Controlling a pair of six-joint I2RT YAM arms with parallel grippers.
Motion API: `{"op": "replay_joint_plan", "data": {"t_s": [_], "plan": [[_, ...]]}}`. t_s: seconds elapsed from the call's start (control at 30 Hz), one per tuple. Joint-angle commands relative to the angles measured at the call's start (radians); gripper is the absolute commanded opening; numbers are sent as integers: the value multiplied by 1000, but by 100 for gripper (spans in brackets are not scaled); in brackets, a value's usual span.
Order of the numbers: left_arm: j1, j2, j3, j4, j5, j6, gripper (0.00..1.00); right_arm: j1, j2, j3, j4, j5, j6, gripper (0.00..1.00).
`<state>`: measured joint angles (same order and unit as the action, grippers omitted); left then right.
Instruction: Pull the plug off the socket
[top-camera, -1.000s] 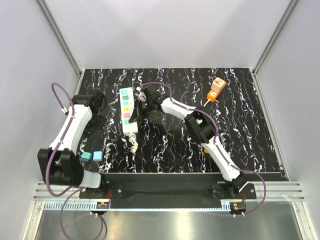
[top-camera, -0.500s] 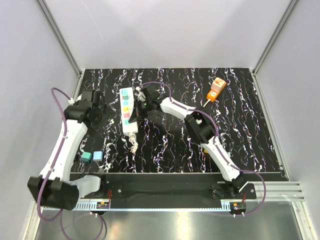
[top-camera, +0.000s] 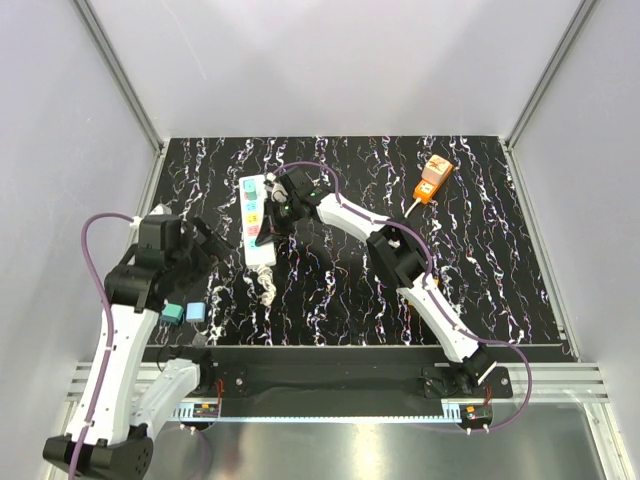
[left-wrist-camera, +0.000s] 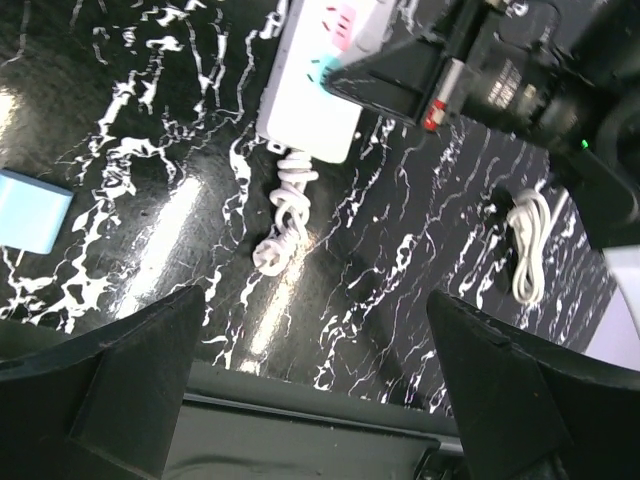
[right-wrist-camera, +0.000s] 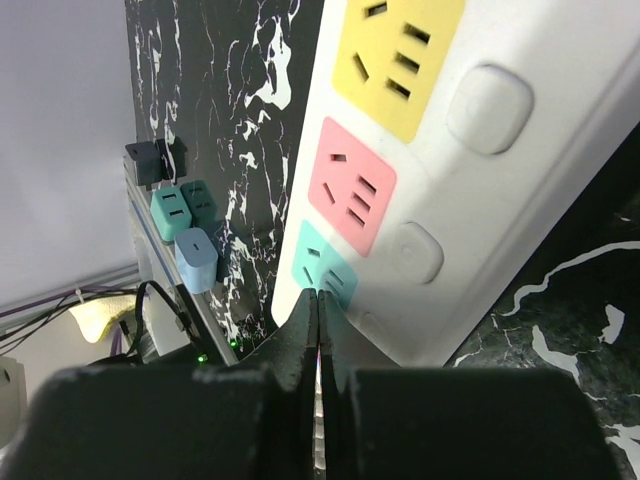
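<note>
Now my right pincer (right-wrist-camera: 318, 300) is pinched closed, tips on the teal outlet (right-wrist-camera: 326, 266) of the socket (right-wrist-camera: 510, 190); my left pincer (left-wrist-camera: 315, 300) hangs spread wide.

White socket (right-wrist-camera: 440, 180) with yellow, pink, teal squares (right-wrist-camera: 352, 185); black white-veined table (top-camera: 480, 260)

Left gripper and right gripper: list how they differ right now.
The left gripper has its jaws wide apart, while the right gripper has its jaws pressed together. The left gripper hangs away from the socket, off to its left, while the right gripper's tips sit at the socket's teal outlet. Both are black two-finger grippers, and neither holds anything.
</note>
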<state>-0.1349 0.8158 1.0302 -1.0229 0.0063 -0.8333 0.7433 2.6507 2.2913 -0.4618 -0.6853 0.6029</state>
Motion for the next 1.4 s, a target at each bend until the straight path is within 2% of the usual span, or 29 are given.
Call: {"op": "replay_joint_plan", "data": {"t_s": [0.0,0.17,0.4,0.5,0.73,0.83,1.0,1.17,1.3,1.37], "plan": [[-5,-69,-22,56,63,51,99,7,103,-23,-130,84,-35,0],[-5,-73,-62,161,60,120,99,11,91,-26,-110,102,-15,0],[-5,224,88,268,80,278,99,31,49,-93,-51,147,-3,0],[-3,333,143,335,41,321,83,30,54,-92,-35,136,12,0],[15,618,356,414,15,364,82,31,63,-82,-20,130,23,0],[40,733,438,451,49,370,70,34,42,-111,-15,155,11,0],[84,893,537,501,69,365,65,33,23,-133,-5,178,6,0],[80,953,518,601,38,350,64,30,34,-121,-3,164,12,0],[57,947,392,766,-2,286,65,27,17,-151,-3,167,2,0],[23,939,380,806,-69,287,65,21,3,-173,9,176,-2,0]]}}
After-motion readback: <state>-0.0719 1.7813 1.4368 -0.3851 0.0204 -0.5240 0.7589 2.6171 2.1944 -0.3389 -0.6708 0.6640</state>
